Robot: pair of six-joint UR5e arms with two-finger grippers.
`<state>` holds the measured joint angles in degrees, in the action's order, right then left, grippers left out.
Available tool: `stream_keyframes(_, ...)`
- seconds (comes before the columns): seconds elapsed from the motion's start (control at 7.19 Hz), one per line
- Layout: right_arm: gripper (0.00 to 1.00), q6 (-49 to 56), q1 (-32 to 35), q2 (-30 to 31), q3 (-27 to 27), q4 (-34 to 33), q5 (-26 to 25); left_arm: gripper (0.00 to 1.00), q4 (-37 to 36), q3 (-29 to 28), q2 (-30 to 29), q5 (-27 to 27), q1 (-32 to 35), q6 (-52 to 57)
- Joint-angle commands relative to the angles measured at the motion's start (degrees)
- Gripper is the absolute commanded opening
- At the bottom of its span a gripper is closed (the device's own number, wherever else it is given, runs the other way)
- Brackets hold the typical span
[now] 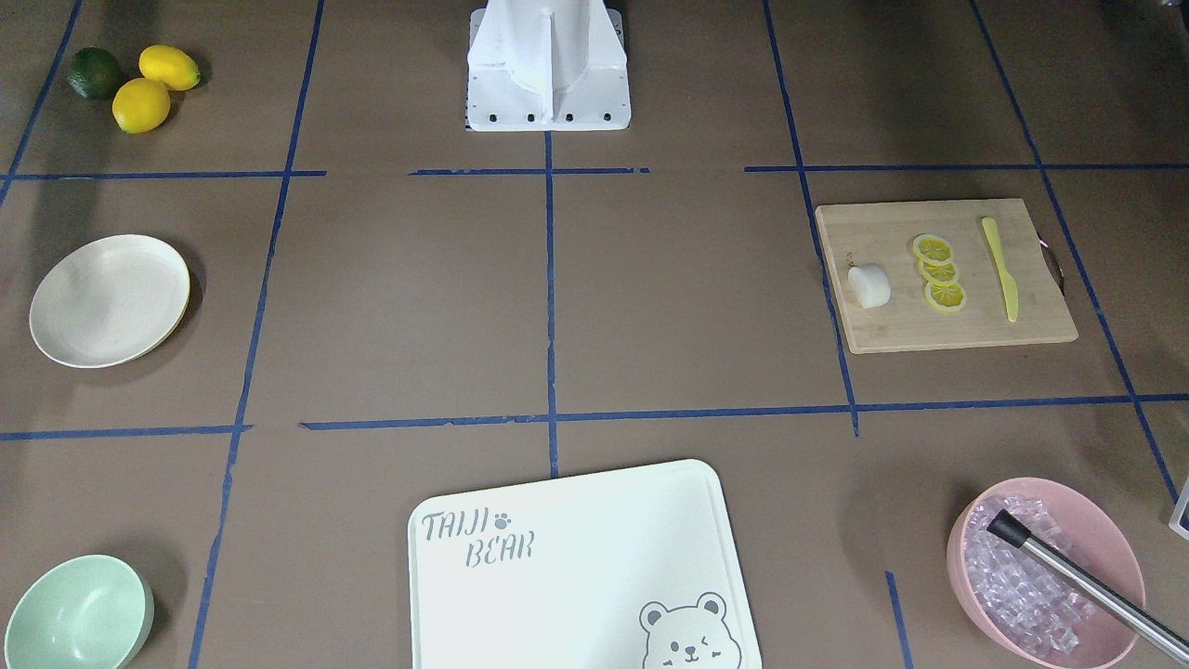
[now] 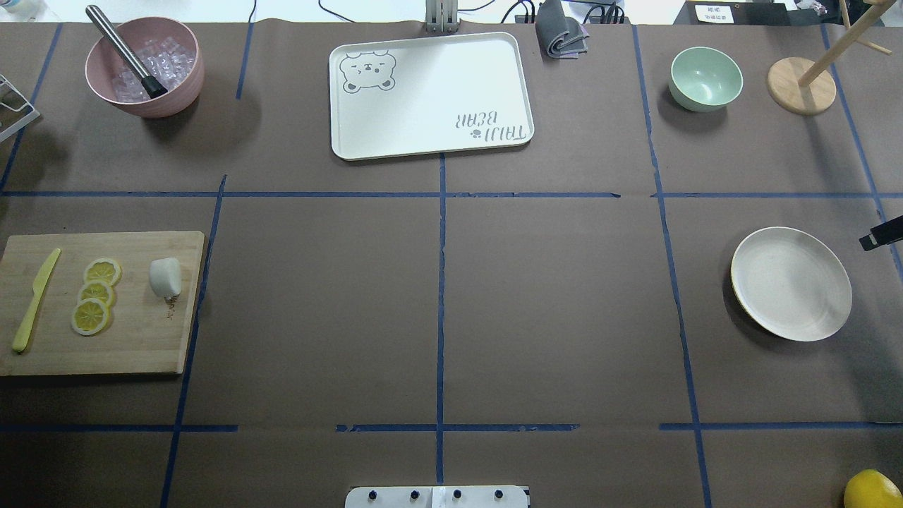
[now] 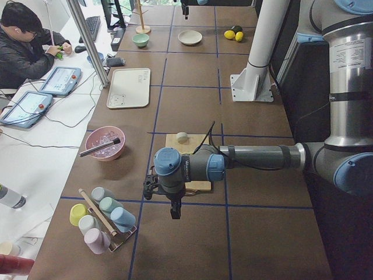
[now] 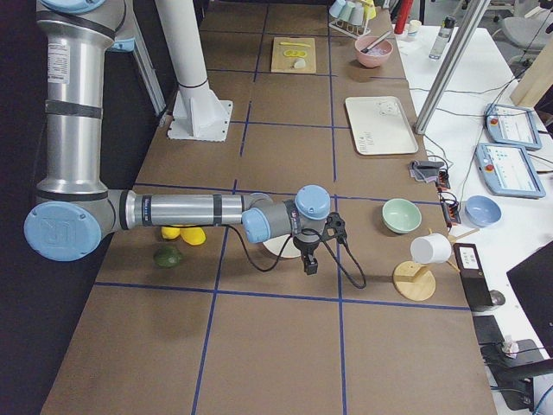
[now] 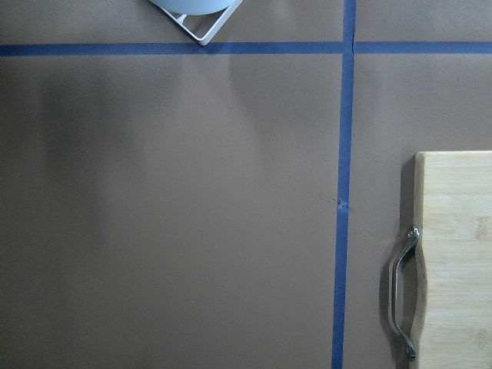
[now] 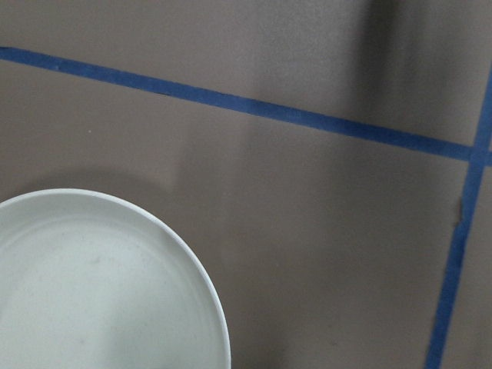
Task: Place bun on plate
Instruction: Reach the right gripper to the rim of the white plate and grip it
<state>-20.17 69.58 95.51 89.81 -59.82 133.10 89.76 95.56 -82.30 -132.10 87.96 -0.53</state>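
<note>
The bun (image 2: 166, 276) is a small white lump lying on the wooden cutting board (image 2: 134, 346), beside the lemon slices; it also shows as the bun (image 1: 869, 285). Across the table the cream plate (image 2: 791, 283) sits bare, and the right wrist view catches the plate (image 6: 92, 292) at its lower left. My left gripper (image 3: 175, 211) hangs over the table just past the board's handle end, away from the bun. My right gripper (image 4: 309, 263) hangs beside the plate, with a dark tip (image 2: 880, 234) at the view's edge. Neither wrist view shows fingers, so I cannot tell either gripper's state.
Lemon slices (image 2: 95, 295) and a yellow knife (image 2: 34, 302) share the board. A pink bowl (image 2: 144, 67) with ice and a metal muddler, a white tray (image 2: 430, 95) and a mint-green bowl (image 2: 705, 77) line the far side. Whole lemons (image 1: 153, 88) lie near the base. A person sits beside the table.
</note>
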Motion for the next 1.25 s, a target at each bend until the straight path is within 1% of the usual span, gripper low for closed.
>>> stream_keyframes(0.0,0.98,-17.56,-6.98,0.02,-6.82,19.49,-2.83,1.00,0.06,-0.02,-0.05,0.00,-0.07,0.09)
stream_keyframes(0.14,0.88,-18.40,-7.18,0.29,-6.66,20.43,-2.58,1.00,0.06,-0.02,-0.05,0.00,-0.07,0.09)
stream_keyframes(0.28,0.58,-18.24,-7.18,1.07,-6.49,20.44,-2.41,1.00,0.06,-0.02,-0.05,0.00,-0.07,0.00)
stream_keyframes(0.42,0.38,-17.71,-7.18,1.17,-6.49,20.44,-2.41,1.00,0.06,-0.02,-0.05,0.00,-0.07,0.09)
stream_keyframes(0.7,0.03,-17.62,-7.18,1.17,-6.49,20.44,-2.41,1.00,0.06,-0.02,-0.05,0.00,-0.07,0.09)
stream_keyframes(0.83,0.00,-17.62,-7.18,0.99,-6.05,20.44,-2.14,1.00,0.06,-0.02,-0.05,0.00,-0.07,0.09)
stream_keyframes(0.97,0.00,-17.79,-7.18,0.64,-4.66,20.35,-1.71,1.00,0.06,-0.02,-0.05,0.00,-0.07,0.09)
stream_keyframes(1.11,0.00,-18.49,-7.79,-0.06,-1.77,18.87,-0.74,1.00,0.15,0.07,-0.05,0.00,-0.07,0.09)
